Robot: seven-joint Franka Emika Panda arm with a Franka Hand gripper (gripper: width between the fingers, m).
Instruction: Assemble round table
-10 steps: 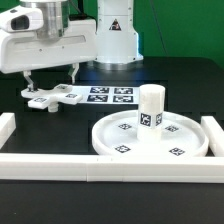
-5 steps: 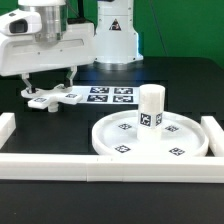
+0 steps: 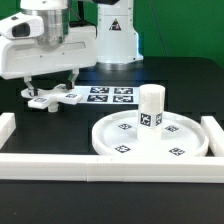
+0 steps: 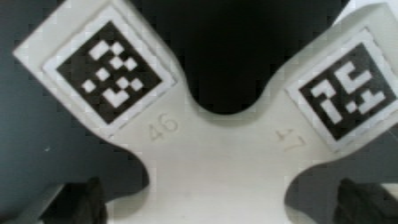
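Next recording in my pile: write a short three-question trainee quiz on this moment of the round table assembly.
1. True or false: the post stands upright in the middle of the disc.
2. Which thing does the gripper hover over? A) the cross-shaped piece B) the marker board C) the disc
3. Fill in: the gripper's jaws are ____ (open or shut).

Key: 1 true; 2 A; 3 open.

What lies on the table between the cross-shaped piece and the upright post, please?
The marker board lies flat between the cross-shaped piece and the post, as the exterior view shows; the wrist view frames only the cross-shaped piece.
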